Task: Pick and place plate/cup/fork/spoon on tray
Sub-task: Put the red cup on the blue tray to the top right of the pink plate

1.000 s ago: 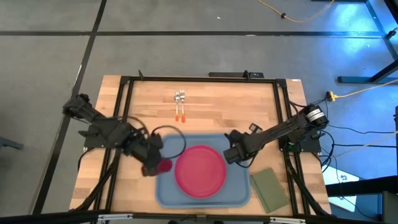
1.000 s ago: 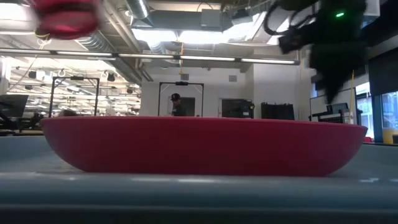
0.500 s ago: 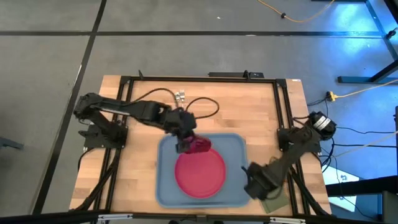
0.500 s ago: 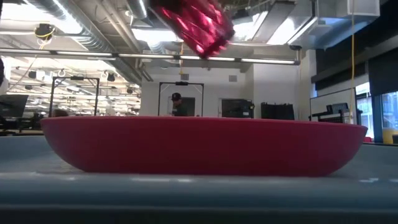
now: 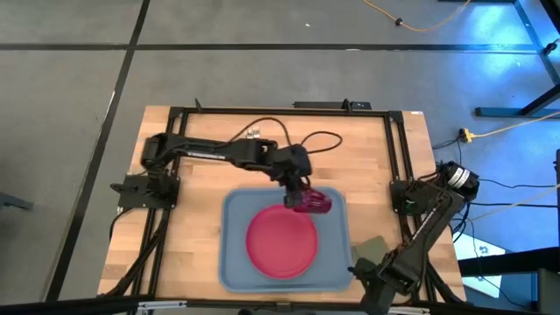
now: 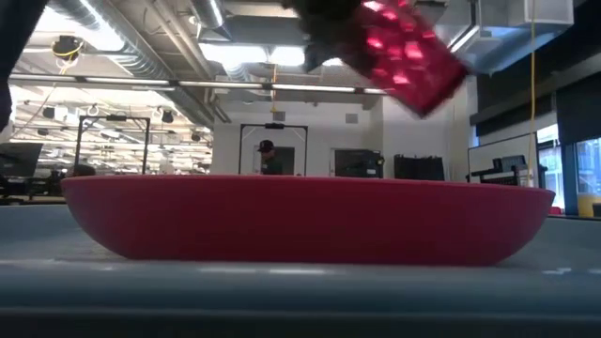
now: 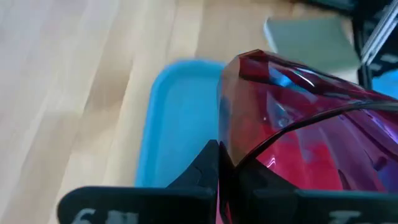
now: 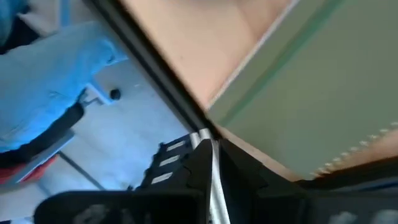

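The left hand (image 5: 300, 194) grips the cup (image 5: 312, 201), tilted, above the tray's (image 5: 234, 210) far right corner, beside the plate (image 5: 282, 241). The right hand is shut.

Left hand (image 5: 298, 196) with cup (image 5: 312, 201) now farther right over tray (image 5: 233, 210); right hand withdrawn toward table's near-right corner.

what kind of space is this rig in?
Likely an open robotics lab or workshop: exposed ceiling ducts, a person among metal frames in the background, and cables across the grey floor around the table.
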### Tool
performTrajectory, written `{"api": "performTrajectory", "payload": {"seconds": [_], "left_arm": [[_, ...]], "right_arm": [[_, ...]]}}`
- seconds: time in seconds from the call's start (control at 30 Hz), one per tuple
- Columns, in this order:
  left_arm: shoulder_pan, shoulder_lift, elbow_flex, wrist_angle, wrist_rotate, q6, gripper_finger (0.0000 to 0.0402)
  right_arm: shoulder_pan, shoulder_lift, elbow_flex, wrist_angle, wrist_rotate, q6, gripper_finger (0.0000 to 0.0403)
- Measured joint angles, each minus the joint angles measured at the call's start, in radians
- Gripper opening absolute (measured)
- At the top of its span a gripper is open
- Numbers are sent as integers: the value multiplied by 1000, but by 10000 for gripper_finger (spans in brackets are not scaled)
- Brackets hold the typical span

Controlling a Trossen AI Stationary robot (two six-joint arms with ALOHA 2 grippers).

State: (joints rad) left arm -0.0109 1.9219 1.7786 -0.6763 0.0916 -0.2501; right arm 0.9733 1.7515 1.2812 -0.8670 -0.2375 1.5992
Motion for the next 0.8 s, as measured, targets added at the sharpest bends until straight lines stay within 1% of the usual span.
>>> {"api": "performTrajectory", "payload": {"seconds": [0.2, 0.37, 0.53, 0.63, 0.7, 0.8], "left_arm": [[0, 138, 208, -146, 3, 9, 2], [7, 239, 314, -186, -1, 9, 2], [18, 306, 378, -197, -1, 8, 2], [27, 326, 386, -235, -2, 7, 2], [33, 326, 388, -289, -9, -6, 2], [37, 324, 388, -330, -78, -9, 2]], "right_arm": [[18, 0, 0, 2, 0, 44, 33], [20, 0, 0, 7, 0, 45, 33], [20, 0, 0, 12, 0, 48, 33], [20, 0, 0, 12, 0, 48, 33], [20, 0, 0, 13, 0, 49, 33], [20, 0, 0, 12, 0, 49, 33]]}}
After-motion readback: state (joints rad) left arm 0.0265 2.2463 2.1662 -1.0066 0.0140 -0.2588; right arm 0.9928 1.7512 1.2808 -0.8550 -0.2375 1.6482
